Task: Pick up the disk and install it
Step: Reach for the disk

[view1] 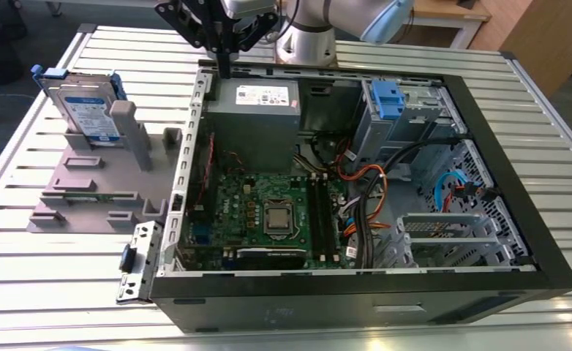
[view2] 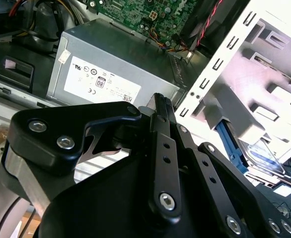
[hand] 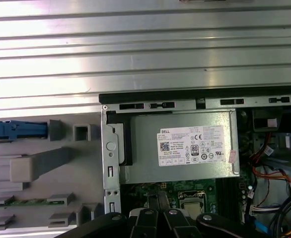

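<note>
I am hovering the gripper (view1: pixel 224 71), fingers pressed together and empty, above the power supply (view1: pixel 254 110); the disk (view1: pixel 86 110) is standing upright in the grey fixture (view1: pixel 81 191), well apart.

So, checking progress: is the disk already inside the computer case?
No, the disk stands upright in the grey fixture beside the computer case.

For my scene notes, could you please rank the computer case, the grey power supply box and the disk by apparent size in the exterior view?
1. Computer case, by far the largest.
2. Grey power supply box.
3. Disk, standing on edge in the grey rack, clearly smaller than the box.
</note>
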`<state>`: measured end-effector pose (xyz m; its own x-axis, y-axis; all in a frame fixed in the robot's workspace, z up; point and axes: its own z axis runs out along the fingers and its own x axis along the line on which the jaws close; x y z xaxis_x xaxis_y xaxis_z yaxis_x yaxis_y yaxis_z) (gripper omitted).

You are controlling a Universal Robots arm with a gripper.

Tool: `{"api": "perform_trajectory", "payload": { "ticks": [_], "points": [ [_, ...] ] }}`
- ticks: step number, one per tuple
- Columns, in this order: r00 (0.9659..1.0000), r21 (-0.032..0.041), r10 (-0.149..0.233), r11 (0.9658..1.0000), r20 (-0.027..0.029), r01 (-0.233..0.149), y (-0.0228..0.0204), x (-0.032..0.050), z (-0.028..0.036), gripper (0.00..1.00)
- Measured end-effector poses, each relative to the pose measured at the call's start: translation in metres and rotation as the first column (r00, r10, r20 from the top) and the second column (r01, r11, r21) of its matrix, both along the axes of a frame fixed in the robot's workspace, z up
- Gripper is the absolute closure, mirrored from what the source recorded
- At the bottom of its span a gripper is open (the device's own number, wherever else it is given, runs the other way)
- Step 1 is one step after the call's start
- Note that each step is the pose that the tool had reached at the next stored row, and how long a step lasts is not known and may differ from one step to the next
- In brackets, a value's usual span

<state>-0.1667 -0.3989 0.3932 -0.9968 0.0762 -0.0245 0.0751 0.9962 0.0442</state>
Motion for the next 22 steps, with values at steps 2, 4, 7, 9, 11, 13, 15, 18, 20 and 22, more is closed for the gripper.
{"api": "perform_trajectory", "payload": {
  "ticks": [2, 4, 7, 9, 11, 13, 15, 18, 20, 22],
  "points": [
    [1.0, 0.0, 0.0, 1.0, 0.0, 0.0, 0.0, -0.0004, 0.0, 0.89],
    [1.0, 0.0, 0.0, 1.0, 0.0, 0.0, 0.0, -0.0009, 0.0, 0.89],
    [1.0, 0.0, 0.0, 1.0, 0.0, 0.0, 0.0, -0.0016, 0.0, 0.89],
    [1.0, 0.0, 0.0, 1.0, 0.0, 0.0, 0.0, -0.0021, 0.0, 0.89],
    [1.0, 0.0, 0.0, 1.0, 0.0, 0.0, 0.0, -0.0026, 0.0, 0.89],
    [1.0, 0.0, 0.0, 1.0, 0.0, 0.0, 0.0, -0.0032, 0.0, 0.89],
    [1.0, 0.0, 0.0, 1.0, 0.0, 0.0, 0.0, -0.0039, 0.0, 0.89],
    [1.0, 0.0, 0.0, 1.0, 0.0, 0.0, 0.0, -0.0046, 0.0, 0.89],
    [1.0, 0.0, 0.0, 1.0, 0.0, 0.0, 0.0, -0.0053, 0.0, 0.89],
    [1.0, -0.0001, 0.0, 1.0, 0.0, 0.0, 0.0, -0.0057, 0.0, 0.89]
  ]
}}
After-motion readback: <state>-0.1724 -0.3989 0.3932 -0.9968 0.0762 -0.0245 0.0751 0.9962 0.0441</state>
